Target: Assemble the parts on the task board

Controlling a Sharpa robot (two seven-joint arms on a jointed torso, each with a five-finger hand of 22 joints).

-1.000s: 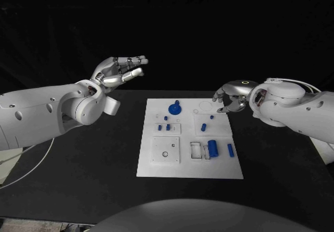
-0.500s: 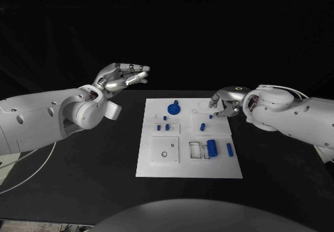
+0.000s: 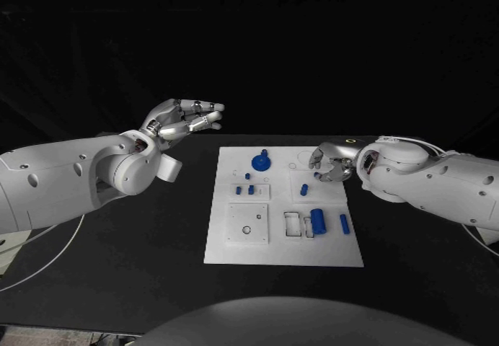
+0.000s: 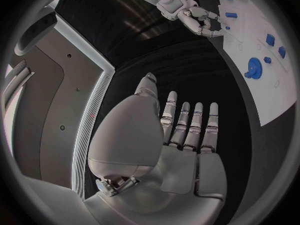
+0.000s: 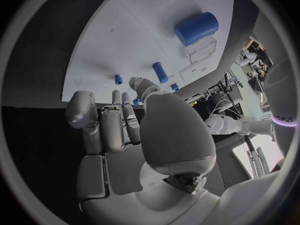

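Task board (image 3: 231, 249), a white plate, lies in the middle of the frame, wider than it is tall. Blue parts (image 3: 318, 220) rest on it, the large cylinder pointing top to bottom. Right hand (image 3: 331, 163) hovers at its upper right corner, fingers curled, empty. Left hand (image 3: 183, 117) hangs raised at upper left, fingers loosely apart, holding nothing.

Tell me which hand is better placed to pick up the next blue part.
Right. The right hand hovers empty over the white task board's far corner, near the small blue peg; the left hand is raised off the board.
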